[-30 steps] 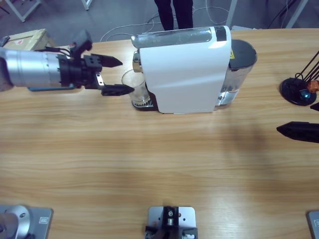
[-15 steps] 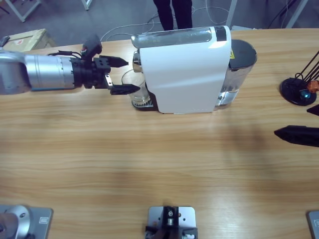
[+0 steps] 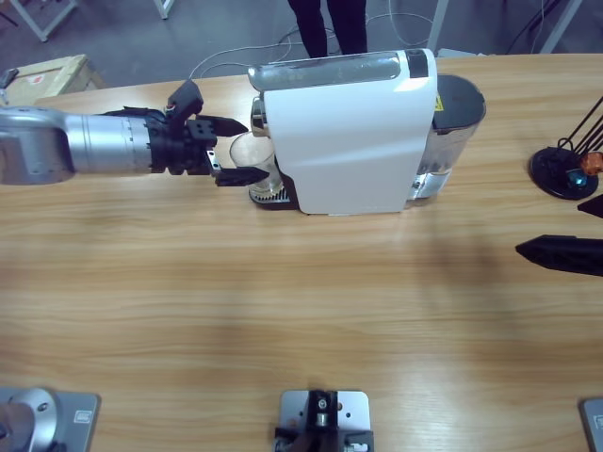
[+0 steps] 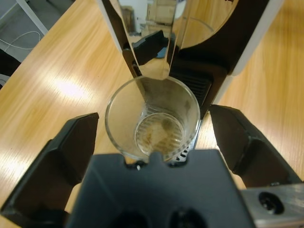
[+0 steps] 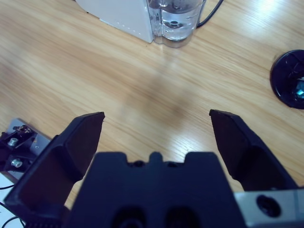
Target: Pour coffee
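Near edge of the wooden surface [image 3: 283, 320] has metal mounting plates on it. Right tool [image 5: 156, 124] hangs over the surface at its right side, jaws wide apart, holding nothing; in the high view only its black tip shows at the right edge [image 3: 563, 254]. The right wrist view looks down on bare wood, with the water tank [image 5: 176, 21] and the white machine corner beyond, and a black round base [image 5: 289, 73] off to the side.

Farther back, left arm [image 3: 85, 146] comes in from the left edge. Left tool [image 3: 234, 151] has jaws apart, one on each side of the glass [image 3: 251, 151], not closed on it. In the left wrist view, glass [image 4: 152, 118] sits between the two jaws, gaps visible on both sides, brownish residue at its bottom. Glass stands upright on the drip tray [image 4: 194, 88] under the chrome spout [image 4: 149, 38] of the coffee machine [image 3: 349, 132].

Behind the surface, a cardboard box [image 3: 47, 73] at far left, a person's legs [image 3: 328, 24] on the floor by white cables [image 3: 236, 58].
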You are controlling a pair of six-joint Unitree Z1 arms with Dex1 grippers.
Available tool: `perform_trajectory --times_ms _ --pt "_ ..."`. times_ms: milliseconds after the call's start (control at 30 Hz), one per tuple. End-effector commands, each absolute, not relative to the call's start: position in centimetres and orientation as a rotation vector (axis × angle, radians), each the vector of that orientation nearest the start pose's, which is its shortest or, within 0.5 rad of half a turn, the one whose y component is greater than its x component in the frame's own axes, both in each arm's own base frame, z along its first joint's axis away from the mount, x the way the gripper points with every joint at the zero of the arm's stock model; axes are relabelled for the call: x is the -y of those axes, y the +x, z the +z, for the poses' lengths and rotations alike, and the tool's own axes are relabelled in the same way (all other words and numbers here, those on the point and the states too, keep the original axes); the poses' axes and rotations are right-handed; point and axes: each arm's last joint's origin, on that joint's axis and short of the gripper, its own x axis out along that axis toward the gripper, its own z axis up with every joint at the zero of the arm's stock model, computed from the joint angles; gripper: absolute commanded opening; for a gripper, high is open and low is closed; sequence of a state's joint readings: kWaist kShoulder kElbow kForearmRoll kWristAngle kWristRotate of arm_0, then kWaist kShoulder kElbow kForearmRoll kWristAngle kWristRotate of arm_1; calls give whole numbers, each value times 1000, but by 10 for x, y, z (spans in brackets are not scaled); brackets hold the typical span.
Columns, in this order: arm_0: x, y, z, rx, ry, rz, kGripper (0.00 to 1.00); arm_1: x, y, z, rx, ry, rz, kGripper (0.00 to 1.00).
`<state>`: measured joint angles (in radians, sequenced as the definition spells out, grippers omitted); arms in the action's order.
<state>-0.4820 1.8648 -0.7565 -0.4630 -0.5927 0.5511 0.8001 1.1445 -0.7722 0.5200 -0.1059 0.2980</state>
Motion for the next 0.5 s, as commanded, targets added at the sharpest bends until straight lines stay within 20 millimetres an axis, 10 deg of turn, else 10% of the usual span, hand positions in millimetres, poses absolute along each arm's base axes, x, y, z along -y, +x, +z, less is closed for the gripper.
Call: perform_trajectory --times_ms 33,500 --pt "183 294 176 -442 412 -1204 991 -111 113 289 -954 -142 512 1000" --pt "194 301 172 -447 386 -1208 825 -112 114 287 -950 -138 513 1000"
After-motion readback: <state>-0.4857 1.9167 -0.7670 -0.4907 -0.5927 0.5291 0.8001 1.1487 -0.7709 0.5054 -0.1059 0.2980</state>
